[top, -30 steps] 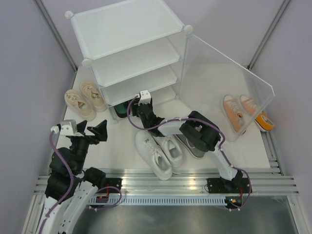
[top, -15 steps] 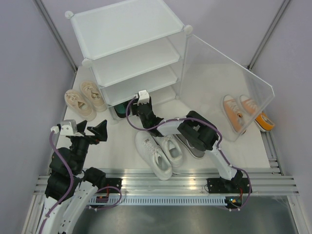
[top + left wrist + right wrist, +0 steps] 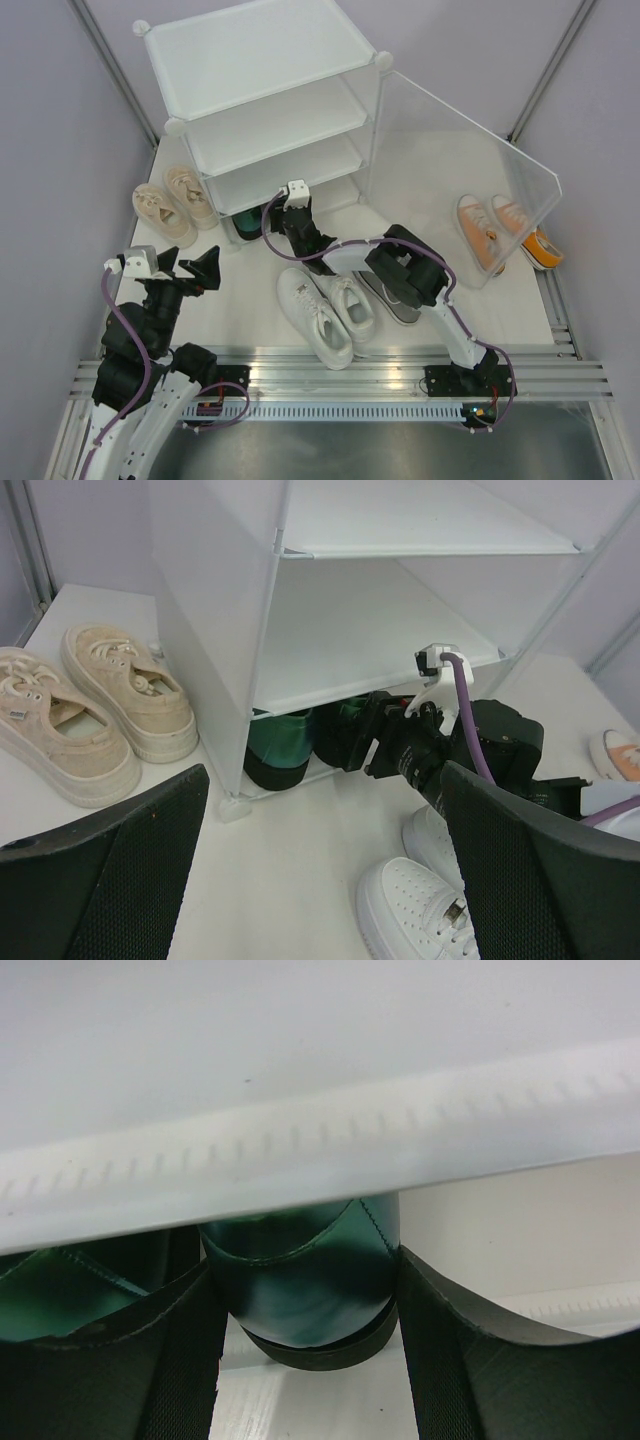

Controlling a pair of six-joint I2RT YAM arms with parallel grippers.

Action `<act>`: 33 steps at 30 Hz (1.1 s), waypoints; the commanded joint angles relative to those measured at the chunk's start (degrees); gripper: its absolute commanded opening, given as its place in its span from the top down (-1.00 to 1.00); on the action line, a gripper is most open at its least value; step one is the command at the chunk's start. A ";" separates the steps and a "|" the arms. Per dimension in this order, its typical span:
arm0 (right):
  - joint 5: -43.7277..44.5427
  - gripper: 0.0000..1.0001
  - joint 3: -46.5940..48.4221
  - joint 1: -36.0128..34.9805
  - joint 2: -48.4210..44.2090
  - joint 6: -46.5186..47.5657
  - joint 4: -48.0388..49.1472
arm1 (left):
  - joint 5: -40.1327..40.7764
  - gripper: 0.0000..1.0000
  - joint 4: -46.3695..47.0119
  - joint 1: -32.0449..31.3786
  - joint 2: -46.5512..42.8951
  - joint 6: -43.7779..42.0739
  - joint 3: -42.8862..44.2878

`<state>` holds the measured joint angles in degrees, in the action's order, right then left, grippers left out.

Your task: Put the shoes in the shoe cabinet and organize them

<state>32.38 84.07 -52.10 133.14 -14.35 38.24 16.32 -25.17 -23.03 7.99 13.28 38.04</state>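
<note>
Pale lilac walls close in a white desk (image 3: pixel 245 295), and at its far left the beige pair (image 3: pixel 172 205) lies side by side just beside the shoe cabinet's (image 3: pixel 260 50) left wall. Nearer the front edge the left arm (image 3: pixel 150 300) hangs above bare desk, its left jaws released and spread wide with nothing between them, pointing toward the cabinet's open front. The cabinet stands at the back, its three tiers facing the arms; the two upper shelves hold nothing that can be seen. In the bottom tier sits a dark green shoe (image 3: pixel 300 1280), heel outward, with its mate (image 3: pixel 340 742) close beside it. The right arm (image 3: pixel 400 270) stretches across to that tier, and the right jaws are clenched on the heel of the dark green shoe, one finger (image 3: pixel 470 1360) pressed to each side under the shelf edge. On the desk in front, the white pair (image 3: pixel 325 310) lies together, toes toward the cabinet, with a grey shoe (image 3: pixel 398 302) just beside it, partly hidden under the right arm. Further right the clear door (image 3: pixel 470 170) swings open, and the orange pair (image 3: pixel 500 235) rests beyond it near the right wall.
</note>
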 commanded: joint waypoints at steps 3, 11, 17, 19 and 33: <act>-2.59 0.46 3.56 2.09 1.51 -7.78 0.44 | -0.85 -0.99 1.26 -0.35 0.36 -0.89 0.10; -3.37 0.46 2.94 2.79 1.51 -9.82 0.26 | -0.94 -0.99 1.26 -0.35 0.10 -0.89 0.10; -4.52 0.46 3.38 2.79 0.98 -9.03 1.40 | -0.94 -0.99 1.35 -0.35 0.10 -0.89 0.10; -4.96 0.37 3.90 2.79 0.89 -8.77 1.14 | -0.94 -0.99 1.26 -0.35 0.01 -0.89 0.10; -4.96 -0.59 -2.59 2.79 -4.20 -10.87 -1.32 | -0.76 -0.99 1.26 -0.35 0.10 -0.97 0.19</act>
<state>28.05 83.46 -50.50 132.18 -22.48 37.23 16.29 -25.17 -23.03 7.97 13.28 38.04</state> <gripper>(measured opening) 0.784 0.994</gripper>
